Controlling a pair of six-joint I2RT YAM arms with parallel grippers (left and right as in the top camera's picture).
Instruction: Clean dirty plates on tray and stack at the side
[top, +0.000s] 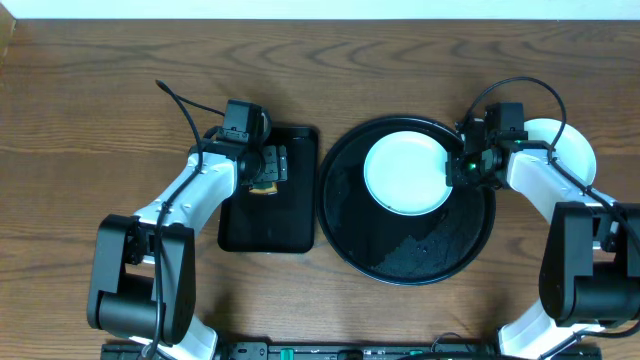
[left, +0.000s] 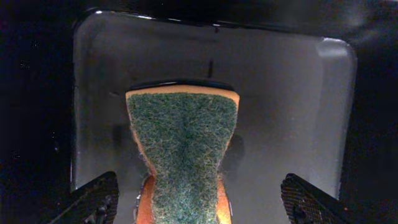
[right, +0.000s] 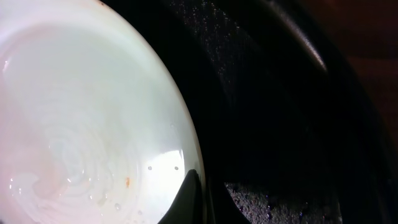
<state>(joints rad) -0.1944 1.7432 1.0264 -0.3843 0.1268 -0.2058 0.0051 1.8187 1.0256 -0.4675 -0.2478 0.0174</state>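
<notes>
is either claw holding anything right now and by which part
The right claw pinches the white plate on the round tray by its right rim. The left claw is open over the sponge, holding nothing.

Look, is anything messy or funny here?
A little. The plate on the round tray has tiny reddish specks and droplets near its edge, so it isn't spotless. The tray's front looks wet and speckled. Nothing looks broken.
</notes>
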